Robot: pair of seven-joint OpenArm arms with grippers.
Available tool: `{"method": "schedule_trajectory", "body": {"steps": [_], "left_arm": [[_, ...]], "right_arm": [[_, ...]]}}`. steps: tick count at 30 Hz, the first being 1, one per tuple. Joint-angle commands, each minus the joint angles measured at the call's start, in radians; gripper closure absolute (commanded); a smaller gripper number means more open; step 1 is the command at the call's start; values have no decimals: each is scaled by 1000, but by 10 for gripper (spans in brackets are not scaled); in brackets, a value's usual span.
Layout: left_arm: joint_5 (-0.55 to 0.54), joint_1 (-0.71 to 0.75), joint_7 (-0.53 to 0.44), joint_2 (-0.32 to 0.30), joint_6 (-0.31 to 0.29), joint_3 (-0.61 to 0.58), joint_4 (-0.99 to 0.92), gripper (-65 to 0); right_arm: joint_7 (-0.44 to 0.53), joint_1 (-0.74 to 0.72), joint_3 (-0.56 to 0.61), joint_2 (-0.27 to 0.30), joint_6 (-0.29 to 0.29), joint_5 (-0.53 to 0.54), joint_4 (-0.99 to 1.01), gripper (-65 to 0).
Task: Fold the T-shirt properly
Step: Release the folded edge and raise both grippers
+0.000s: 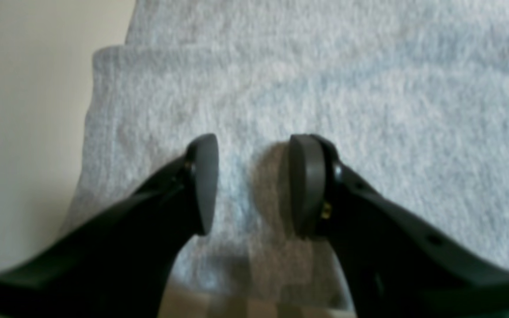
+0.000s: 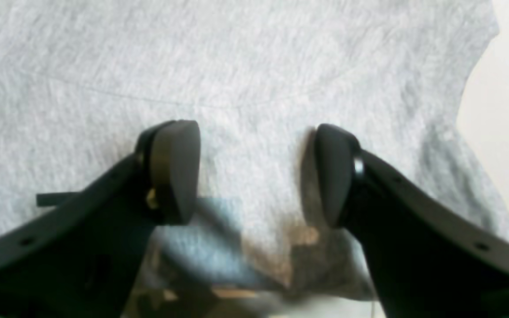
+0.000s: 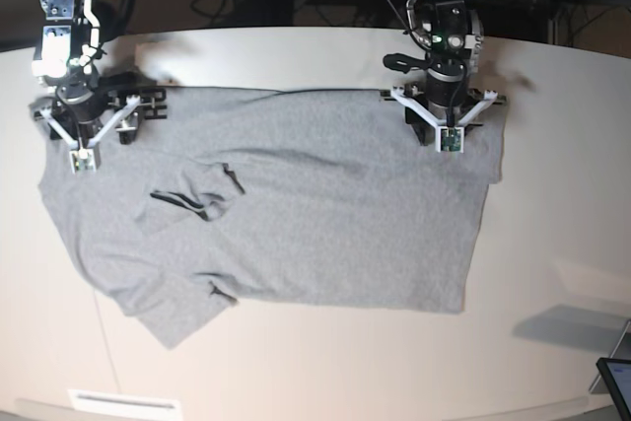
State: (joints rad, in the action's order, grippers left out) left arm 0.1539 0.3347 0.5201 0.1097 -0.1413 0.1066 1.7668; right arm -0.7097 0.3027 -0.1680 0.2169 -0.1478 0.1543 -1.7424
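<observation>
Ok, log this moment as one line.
T-shirt: spread flat on table, one sleeve folded in | left gripper: jaws open over far edge | right gripper: jaws open over far edge | fold: far side folded over body

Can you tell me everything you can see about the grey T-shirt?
The T-shirt is light heather-grey, soft-looking knit cloth, spread out mostly flat on the pale table. One sleeve near its left side in the base view is folded back over the body, showing thin dark edges, and another sleeve pokes out at the bottom left. A curved seam line shows in the right wrist view. The far edge lies under both arms: the left tool and the right tool stand with jaws apart right above the cloth.
</observation>
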Motion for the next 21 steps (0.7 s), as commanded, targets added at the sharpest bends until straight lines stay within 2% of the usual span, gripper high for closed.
{"method": "schedule_trajectory", "body": {"steps": [1, 10, 17, 21], "left_arm": [[3, 4, -5, -12, 1, 0, 0, -249], [2, 37, -5, -80, 1, 17, -9, -249], [2, 76, -7, -80, -4, 129, 11, -249], [3, 97, -12, -81, -4, 160, 23, -249]], "right_arm": [[11, 6, -9, 9, 1, 1, -15, -389], [11, 42, -9, 9, 3, 1, -21, -389], [-12, 65, -9, 8, 3, 1, -23, -389], [-21, 82, -9, -23, 3, 1, -44, -389]]}}
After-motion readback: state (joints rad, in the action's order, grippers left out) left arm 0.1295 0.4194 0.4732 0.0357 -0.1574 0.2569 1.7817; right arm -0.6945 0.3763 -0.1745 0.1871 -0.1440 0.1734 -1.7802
